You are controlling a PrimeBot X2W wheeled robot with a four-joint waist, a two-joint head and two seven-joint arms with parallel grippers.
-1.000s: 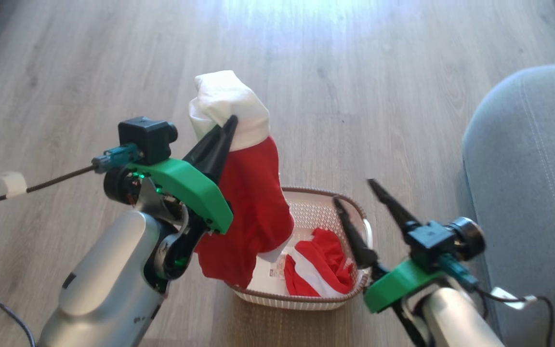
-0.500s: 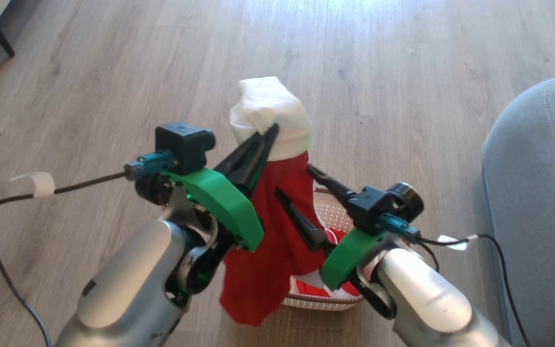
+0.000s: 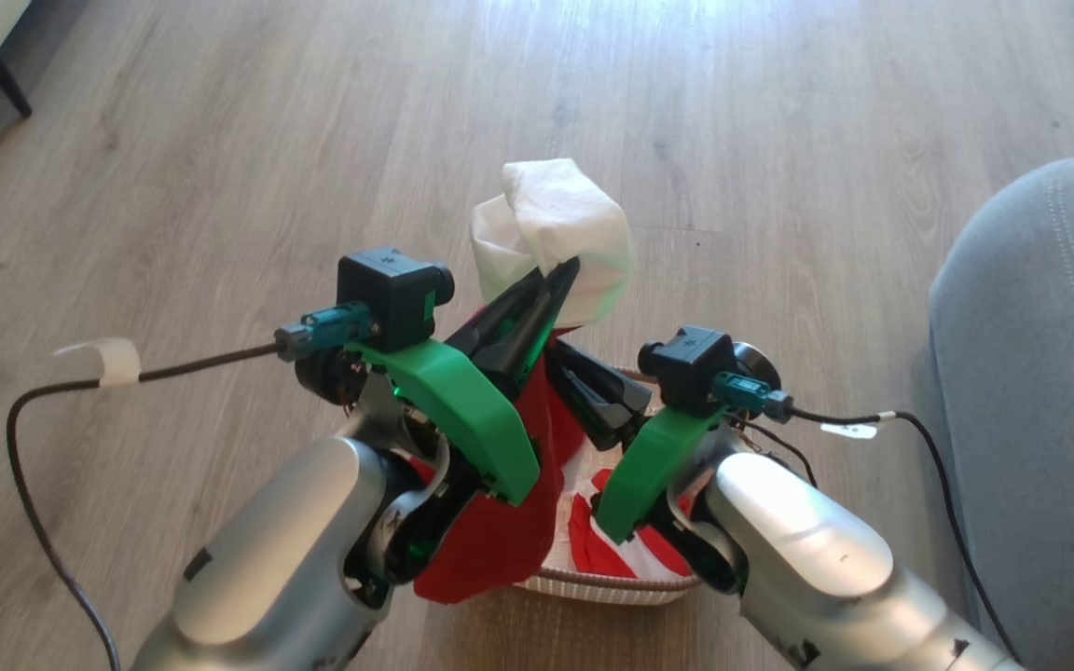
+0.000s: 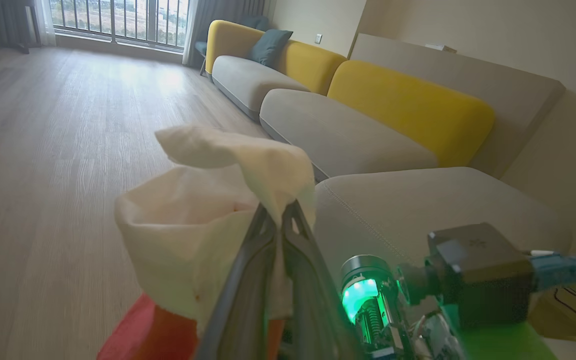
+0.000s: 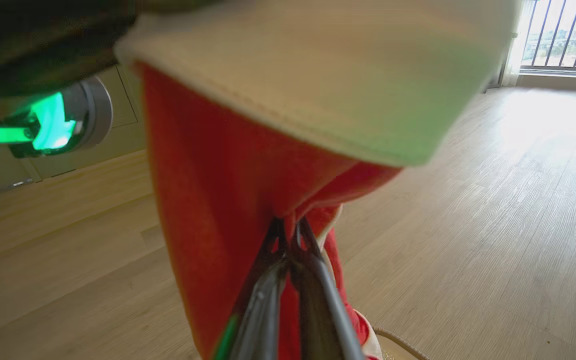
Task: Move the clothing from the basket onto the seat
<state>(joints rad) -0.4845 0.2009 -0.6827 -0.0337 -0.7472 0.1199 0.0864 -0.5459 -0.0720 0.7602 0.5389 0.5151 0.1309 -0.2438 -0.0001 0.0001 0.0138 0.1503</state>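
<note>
A soft red garment with a white panel (image 3: 551, 219) is held up above the cream-white perforated plastic basket with a brown woven-look rim (image 3: 593, 589). Its white top is pinched between the pressed-together fingers of the left gripper (image 3: 567, 272). The red cloth lower down is pinched by the right gripper (image 5: 288, 227). A second red garment with white stripes (image 3: 626, 557) is seen lying in the basket. The large grey fabric-upholstered seat cushion (image 3: 1040, 373) is seen at the right, apart from the basket.
</note>
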